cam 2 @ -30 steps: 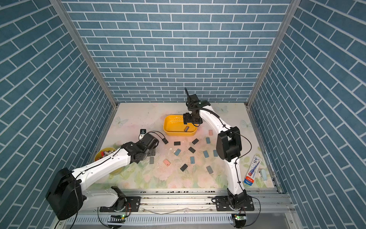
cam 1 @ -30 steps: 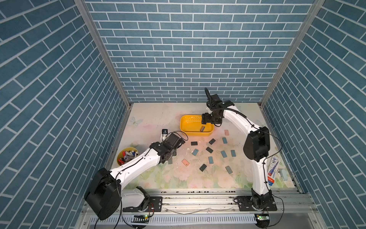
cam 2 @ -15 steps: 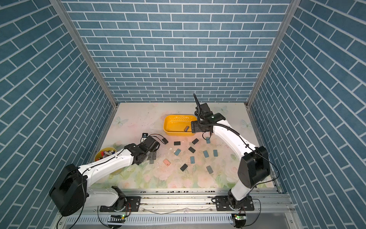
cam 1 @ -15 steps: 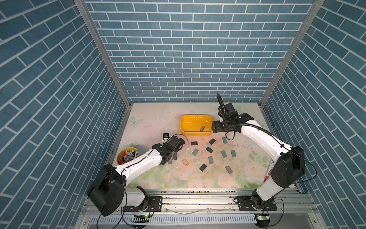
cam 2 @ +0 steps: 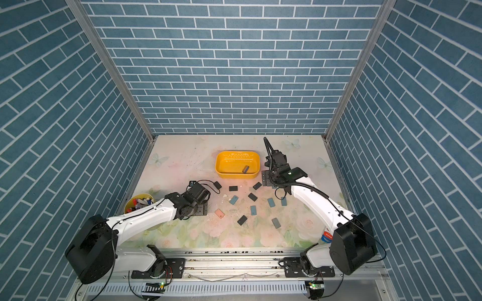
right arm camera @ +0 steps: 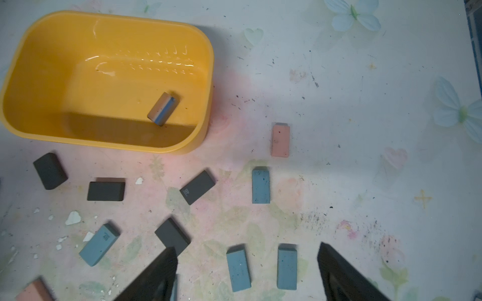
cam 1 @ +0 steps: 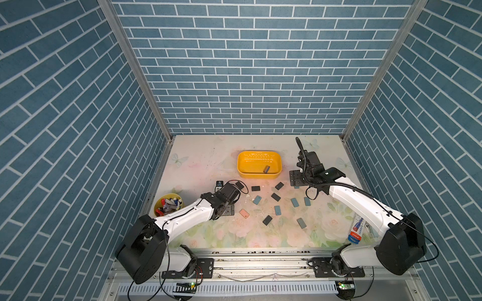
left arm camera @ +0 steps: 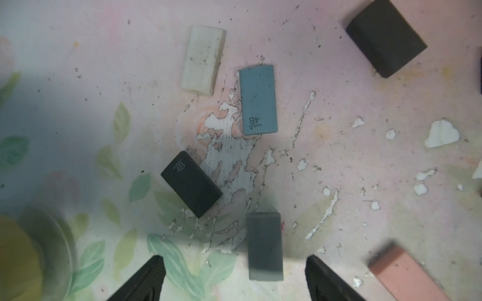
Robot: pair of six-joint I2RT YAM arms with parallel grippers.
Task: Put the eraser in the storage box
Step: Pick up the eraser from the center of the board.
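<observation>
One grey rectangular rubber eraser [left arm camera: 264, 246] between spread left gripper [left arm camera: 233, 258] fingers, ungripped; right gripper [right arm camera: 247, 247] likewise spread, empty.

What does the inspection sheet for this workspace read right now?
surface: floral tabletop, paint chipped, white flakes scattered.
job's things: yellow storage box holds one eraser; a dozen or more loose erasers, black, blue and pink, lie on the table near it.
clutter: yellow cup of pens at the left edge; a tube at the right edge.
grippers: left gripper open, a grey eraser lying between its fingers, untouched; right gripper open, empty.
cables: black cable follows each arm, looping at the wrist.
surroundings: blue brick walls on three sides; metal rail in front.
</observation>
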